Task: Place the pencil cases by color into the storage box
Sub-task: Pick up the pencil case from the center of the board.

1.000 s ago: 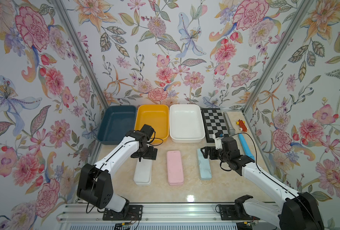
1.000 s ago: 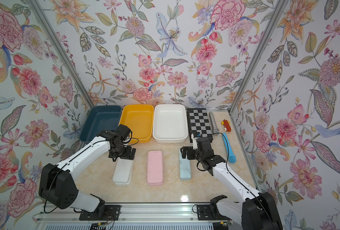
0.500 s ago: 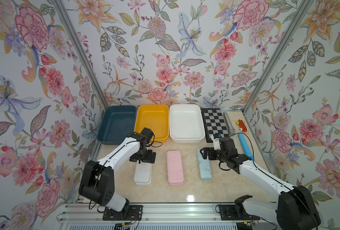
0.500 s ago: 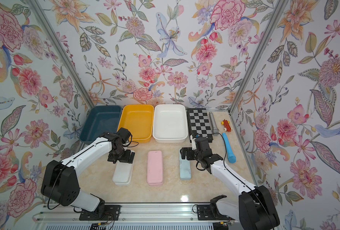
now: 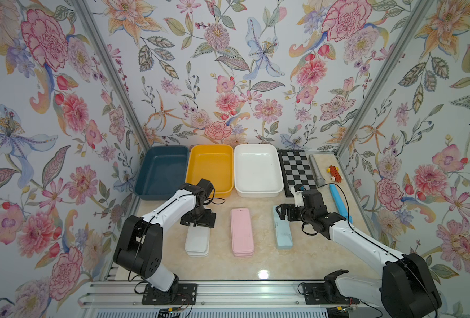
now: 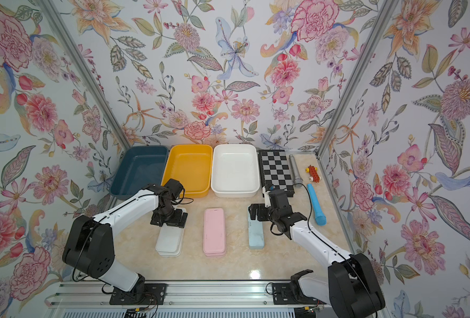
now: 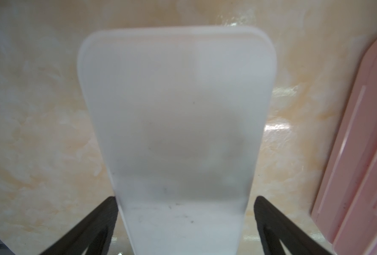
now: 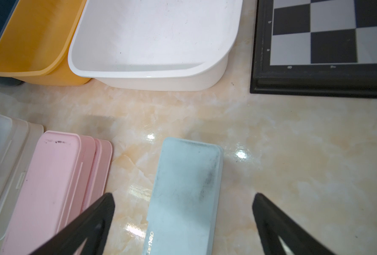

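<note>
- Floral-wallpaper walls (image 5: 228,68) close in the marble tabletop (image 5: 311,256) at 9, 12 and 3 o'clock. The rail carrying both arm bases runs along 6.
- Free space: there's a bare strip of marble at 6 o'clock between the cases and the rail, plus bare lanes between the stacks. The 3 o'clock edge is pretty crowded.
- Three tubs sit in a tight row along 12 o'clock: dark blue tub (image 5: 159,170), yellow tub (image 5: 210,168), white tub (image 5: 257,168). Each shows only its bare bottom.
- Toward 3 o'clock from the white tub: one chessboard (image 5: 297,170), one grey stick (image 5: 317,170), one red toy car (image 5: 333,173) and one bright blue stick (image 5: 339,202).
- The pencil cases lie on the marble at 6 o'clock of the tubs, in three separate groups: white stack (image 5: 197,241), pink stack (image 5: 242,232), light blue case (image 5: 283,234). The right wrist view shows two pink layers; the white and blue counts are hard to tell.
- The left gripper (image 5: 198,221) has its jaws spread, straddling the 12 o'clock end of the top white case.
- The right gripper (image 5: 282,214) has its jaws wide apart over the 12 o'clock end of the light blue case, gripping nothing.
</note>
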`<state>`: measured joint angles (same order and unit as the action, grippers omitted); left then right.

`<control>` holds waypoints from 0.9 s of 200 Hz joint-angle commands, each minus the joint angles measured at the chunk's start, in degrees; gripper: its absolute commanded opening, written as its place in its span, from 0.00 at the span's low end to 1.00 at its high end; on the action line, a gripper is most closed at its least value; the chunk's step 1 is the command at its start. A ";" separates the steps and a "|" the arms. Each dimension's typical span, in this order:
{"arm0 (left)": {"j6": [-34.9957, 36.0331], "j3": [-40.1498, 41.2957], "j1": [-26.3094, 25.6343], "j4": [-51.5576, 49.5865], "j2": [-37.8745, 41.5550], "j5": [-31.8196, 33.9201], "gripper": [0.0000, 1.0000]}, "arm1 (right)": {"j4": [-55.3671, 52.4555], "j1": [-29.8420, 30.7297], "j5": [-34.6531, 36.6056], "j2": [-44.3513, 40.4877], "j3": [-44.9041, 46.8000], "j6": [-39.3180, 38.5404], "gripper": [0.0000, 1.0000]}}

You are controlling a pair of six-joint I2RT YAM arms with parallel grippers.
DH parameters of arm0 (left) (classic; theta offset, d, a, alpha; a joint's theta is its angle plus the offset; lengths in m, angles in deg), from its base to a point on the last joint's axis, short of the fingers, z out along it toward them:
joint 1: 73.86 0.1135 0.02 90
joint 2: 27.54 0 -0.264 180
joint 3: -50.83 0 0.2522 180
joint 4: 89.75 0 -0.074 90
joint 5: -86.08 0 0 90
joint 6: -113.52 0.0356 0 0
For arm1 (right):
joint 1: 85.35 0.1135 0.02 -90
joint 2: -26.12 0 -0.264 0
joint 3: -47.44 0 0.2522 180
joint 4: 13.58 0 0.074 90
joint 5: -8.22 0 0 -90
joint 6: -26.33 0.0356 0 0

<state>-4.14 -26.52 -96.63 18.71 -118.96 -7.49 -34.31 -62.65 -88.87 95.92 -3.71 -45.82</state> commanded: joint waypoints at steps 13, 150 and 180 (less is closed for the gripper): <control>0.37 1.45 0.39 1.09 -1.46 0.48 0.98 | 0.42 1.65 0.43 0.42 -1.10 0.02 1.00; -0.23 3.18 1.51 1.33 1.78 -1.61 0.98 | 2.03 1.97 0.15 0.86 0.03 0.61 1.00; -0.14 3.73 1.44 1.35 1.35 -1.85 0.98 | 2.98 2.00 0.03 1.33 0.60 1.17 1.00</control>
<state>-4.18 -23.74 -95.60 20.24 -118.28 -8.36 -32.67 -61.04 -88.87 96.37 -3.71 -45.58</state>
